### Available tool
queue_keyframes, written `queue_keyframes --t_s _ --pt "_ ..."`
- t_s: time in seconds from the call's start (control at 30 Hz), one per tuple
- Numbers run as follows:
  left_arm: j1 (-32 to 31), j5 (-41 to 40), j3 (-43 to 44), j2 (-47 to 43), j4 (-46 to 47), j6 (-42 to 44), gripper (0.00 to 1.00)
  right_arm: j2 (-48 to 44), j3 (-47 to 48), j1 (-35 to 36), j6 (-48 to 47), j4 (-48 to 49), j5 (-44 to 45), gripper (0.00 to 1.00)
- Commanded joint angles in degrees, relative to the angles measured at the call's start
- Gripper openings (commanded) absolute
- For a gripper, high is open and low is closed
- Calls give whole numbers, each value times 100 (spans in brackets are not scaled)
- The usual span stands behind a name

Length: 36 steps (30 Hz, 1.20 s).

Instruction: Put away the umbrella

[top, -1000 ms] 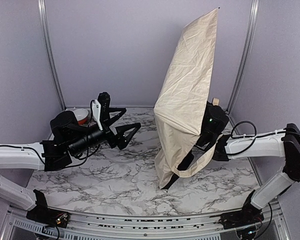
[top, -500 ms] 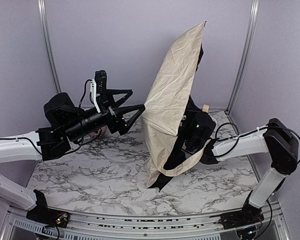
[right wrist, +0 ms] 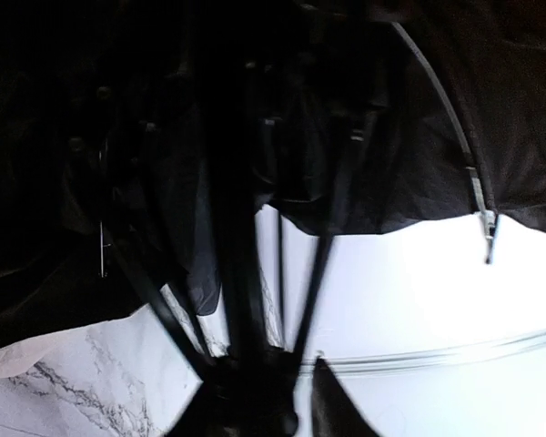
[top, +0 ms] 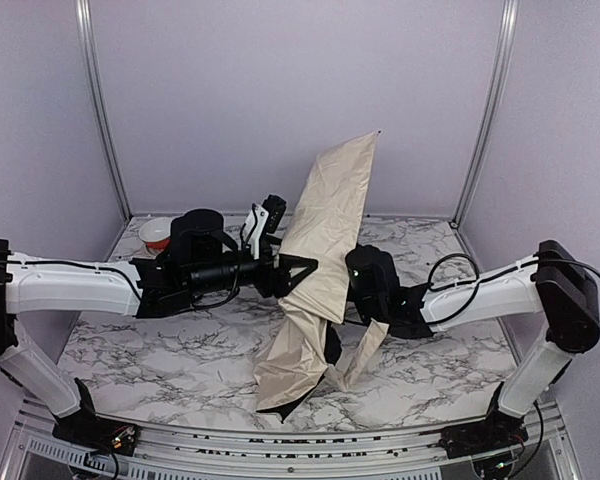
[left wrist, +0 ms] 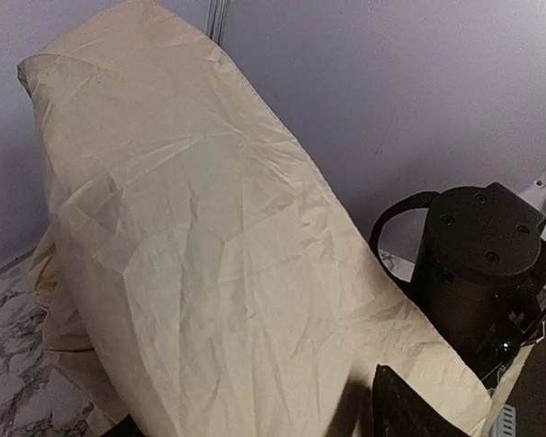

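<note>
Where it was fanned wide a second ago, the umbrella (top: 325, 215) has half-collapsed and sags onto the surface (top: 160, 350) between the arms. Right tool (right wrist: 287, 401) clamps its shaft. Left tool (top: 298, 272) is at the fabric, opening unclear; closing looks underway, not stowed.

**A:** What lies under it all?

**B:** A table (top: 160, 350) with a white marble pattern and grey veins, filling the lower half of the overhead view. A strip of it also shows at the lower left of the left wrist view.

**A:** Anything standing on it?

**B:** One small bowl (top: 157, 233), white and red, at the far left corner (only part of it shows).

**A:** And around the table?

**B:** Pale lilac walls (top: 230, 90) behind and to both sides. A left-hand post (top: 100, 110) of bare metal rises at upper left and a right-hand post (top: 486, 110) at upper right. A metal rail (top: 280, 445) runs along the bottom edge.
</note>
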Motion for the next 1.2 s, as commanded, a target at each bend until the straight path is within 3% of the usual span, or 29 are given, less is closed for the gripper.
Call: queue_keyframes --t_s 0.0,0.03,0.07,0.17,0.33,0.57,0.7,0.97,1.17 --pt "154 351 -282 322 -136 -152 53 -48 86 57 1775 -805 -419 67" --pt "231 452 -340 394 -127 -196 46 -97 53 56 1928 -967 -659 96" --pt "296 555 -397 459 -92 -241 40 -170 21 52 2120 -1183 -874 99" --pt "537 869 -667 541 242 -303 19 -613 -129 29 2607 -1859 -1743 100" --pt "794 1360 -923 646 658 259 0 -1573 -20 -396 3260 -3285 -4185 100" --pt "1008 2472 -971 709 663 805 0 -2261 236 -1508 3125 -3672 -5765 100" --pt "1112 2850 -951 778 668 933 0 -1376 736 -1773 2690 -3928 -5934 98" --pt "1340 3361 -537 1262 667 751 0 795 2512 -2162 2310 -5596 -6561 80" --pt "1407 3346 -355 1461 661 718 0 1251 2409 -2242 2387 -5529 -7092 76"
